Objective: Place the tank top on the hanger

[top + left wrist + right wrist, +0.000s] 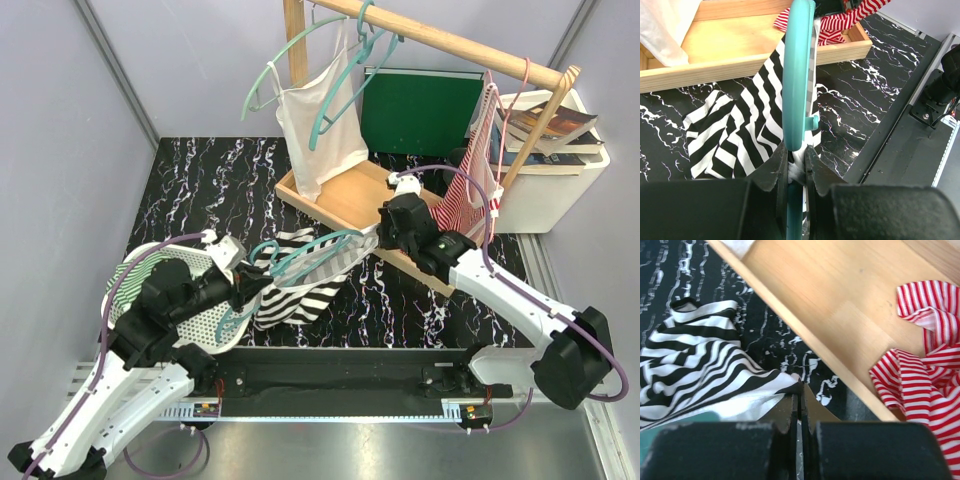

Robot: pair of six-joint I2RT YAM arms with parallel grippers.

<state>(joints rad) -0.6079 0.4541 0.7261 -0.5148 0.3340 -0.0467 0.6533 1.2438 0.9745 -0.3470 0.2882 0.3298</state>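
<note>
My left end effector is clamped on the thin teal plastic hanger. My right end effector is pinched shut on an edge of the soft black-and-white striped tank top, which is draped by the hanger over the black marbled desk. I judge that a hard sideways pull could slip that shallow pinch.

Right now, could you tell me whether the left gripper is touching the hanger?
Touching. The left wrist view shows the left gripper clamped on the hanger.
</note>
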